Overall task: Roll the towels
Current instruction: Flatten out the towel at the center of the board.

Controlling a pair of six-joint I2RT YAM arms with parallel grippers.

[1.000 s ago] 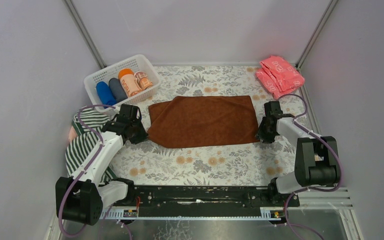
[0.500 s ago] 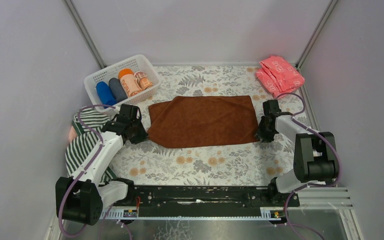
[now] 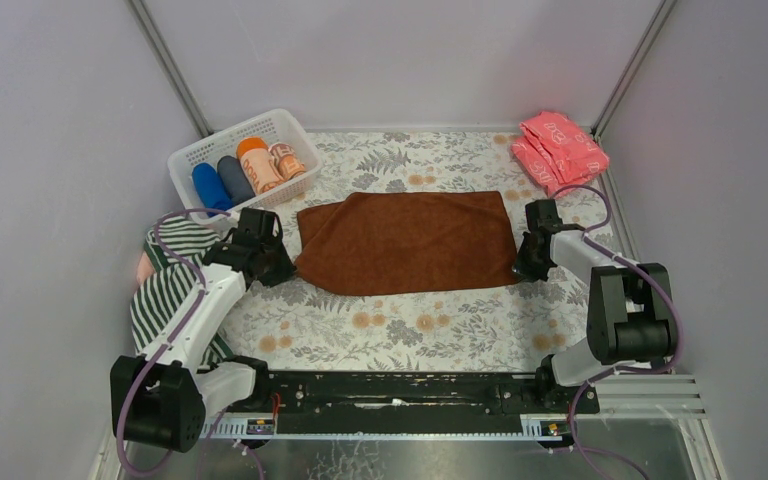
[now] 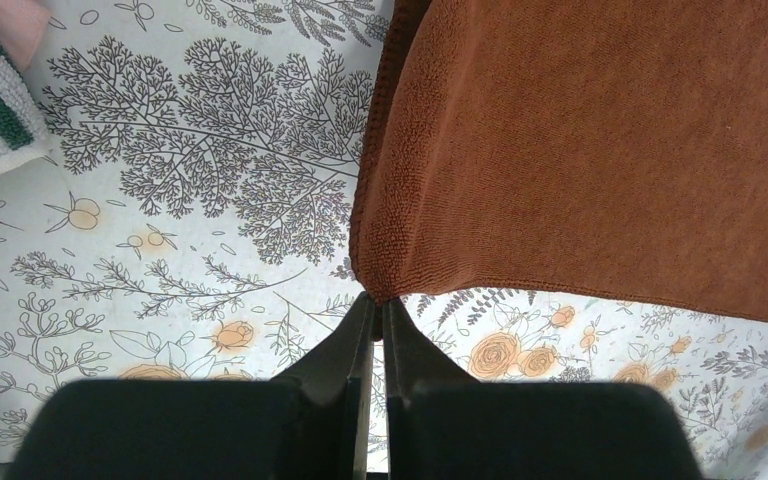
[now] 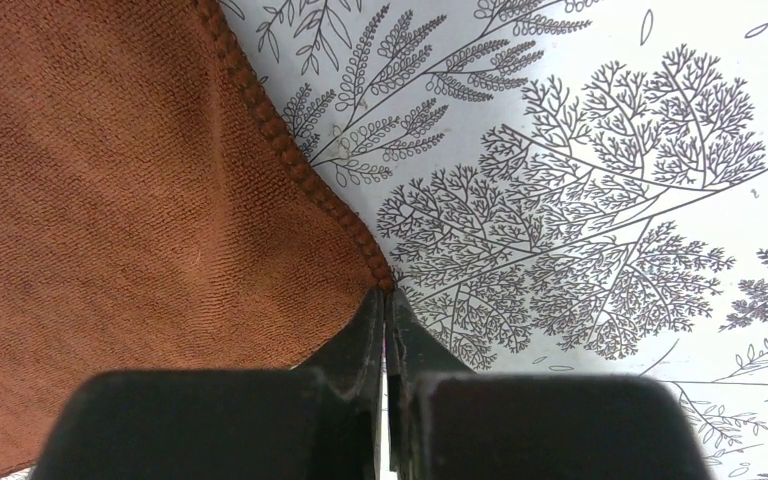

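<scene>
The left gripper (image 4: pixel 372 305) and right gripper (image 5: pixel 387 300) each pinch a near corner of the rust-brown towel (image 3: pixel 405 240); they should lift evenly, keeping that edge taut.

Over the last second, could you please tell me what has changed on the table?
The right end effector closed on the near right corner of the rust-brown towel. The left end effector stayed shut on the near left corner; that corner is still held up off the table, and the basket is unmoved.
</scene>
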